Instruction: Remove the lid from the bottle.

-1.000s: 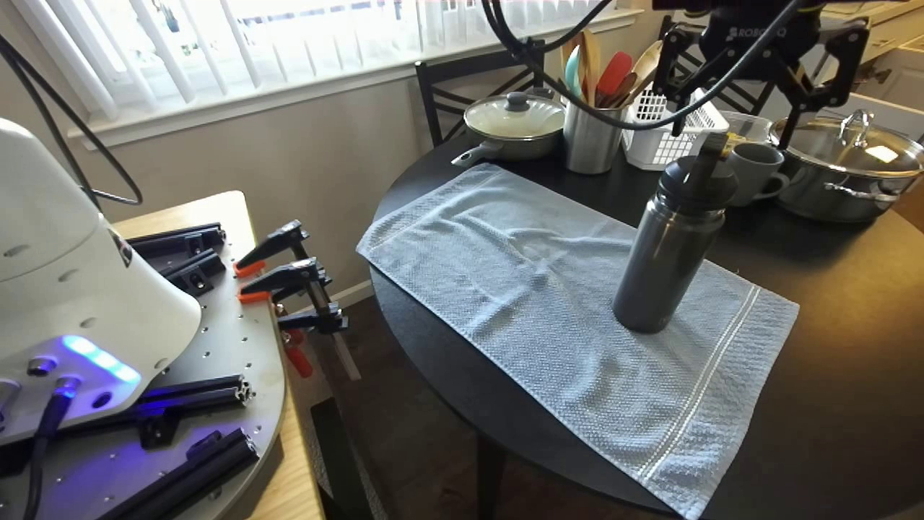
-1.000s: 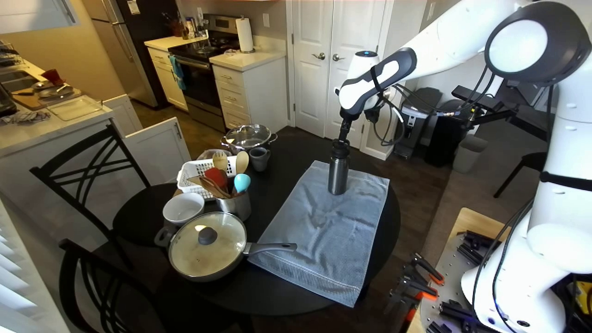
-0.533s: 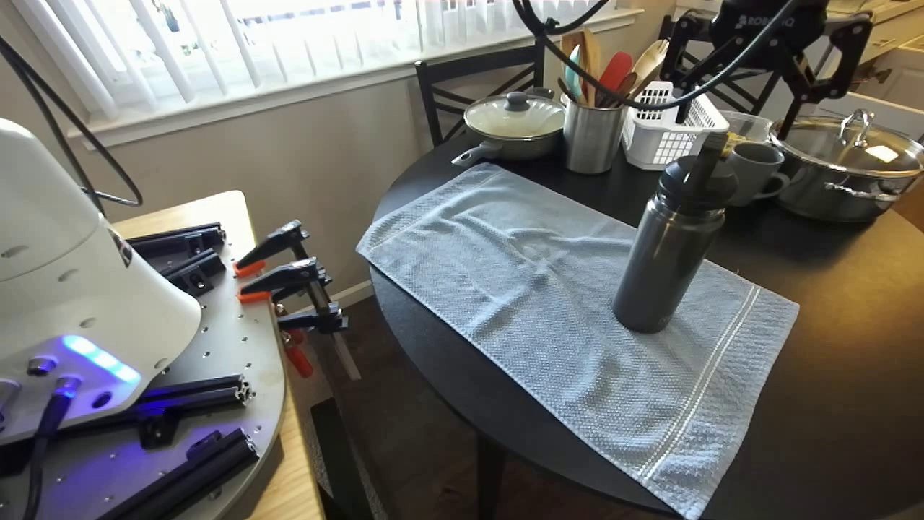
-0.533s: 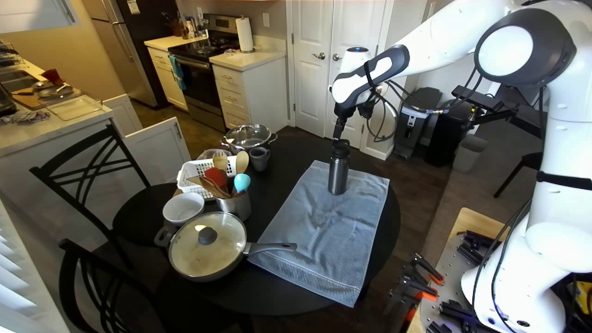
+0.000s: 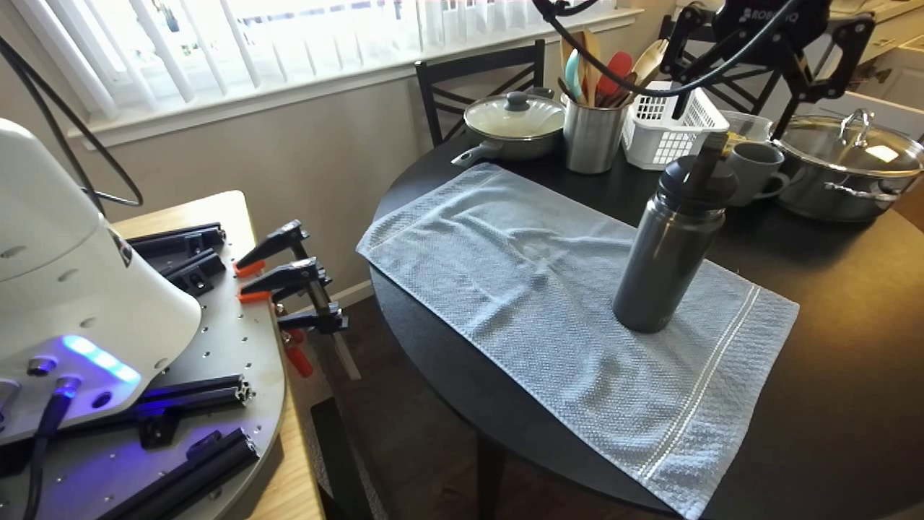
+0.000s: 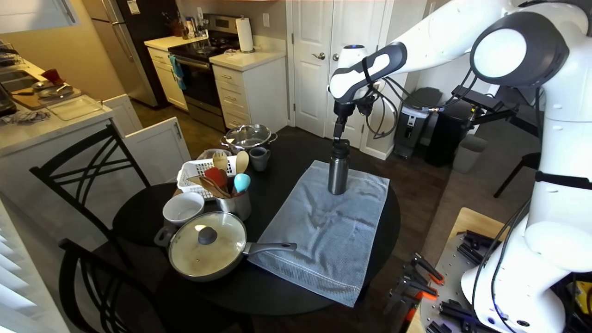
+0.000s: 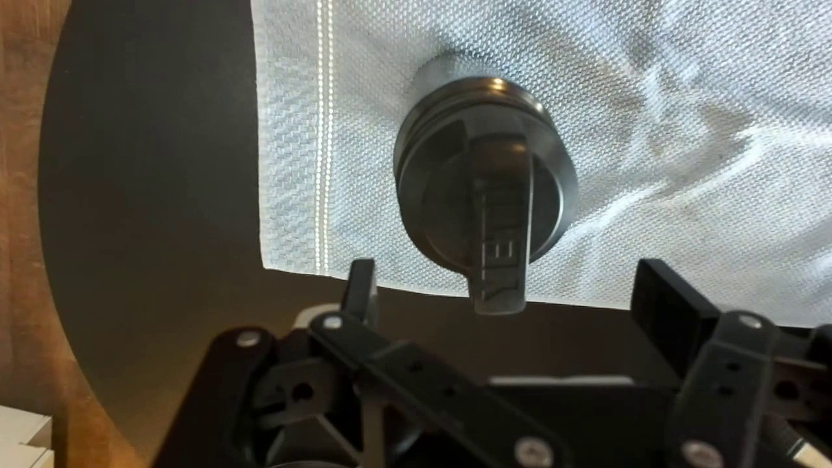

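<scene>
- Where the towel [image 5: 548, 318] stops beyond its pale stitched lines, bare dark table [image 7: 149, 162] runs on to a curved rim in the wrist view, with brown floor [image 7: 19, 227] past it.
- The bottle [image 6: 339, 174] stands upright near one end of the towel, cloth showing all around its base; the mug [image 6: 259, 159] and the stockpot [image 6: 249, 136] stand well apart from it in an exterior view.
- The jaws are spread wide, and in the wrist view the tab [image 7: 504, 247] of the lid [image 7: 484, 188] points into the gap, apart from both sides; whether they are level with it cannot be told.
- In an exterior view the arm [image 6: 439, 41] ends in jaws seen edge-on, one covering the other.
- Most of the bottle's body is hidden beneath the lid in the wrist view, and the lettering on the tab is dim.
- The bottle is a tall dark grey metal cylinder with a shiny neck; the lid, black and round, sits on it, the tab jutting past its rim.
</scene>
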`<state>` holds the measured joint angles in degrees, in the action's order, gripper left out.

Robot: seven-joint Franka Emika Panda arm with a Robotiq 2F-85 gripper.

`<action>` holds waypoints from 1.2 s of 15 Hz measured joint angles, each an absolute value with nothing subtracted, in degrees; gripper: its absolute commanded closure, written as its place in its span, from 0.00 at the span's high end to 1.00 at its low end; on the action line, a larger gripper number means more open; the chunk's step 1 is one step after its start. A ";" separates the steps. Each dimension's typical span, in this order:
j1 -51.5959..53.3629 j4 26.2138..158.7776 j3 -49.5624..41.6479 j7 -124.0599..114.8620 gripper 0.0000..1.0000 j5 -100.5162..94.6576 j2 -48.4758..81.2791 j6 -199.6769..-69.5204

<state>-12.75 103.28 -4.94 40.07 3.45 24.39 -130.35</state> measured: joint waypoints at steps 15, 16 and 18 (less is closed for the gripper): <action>-12.79 101.42 -4.42 40.07 0.23 3.42 26.90 -130.01; -12.83 101.22 -4.42 40.07 0.18 3.39 26.90 -129.93; -12.99 100.80 -4.42 40.09 0.07 3.35 26.90 -129.81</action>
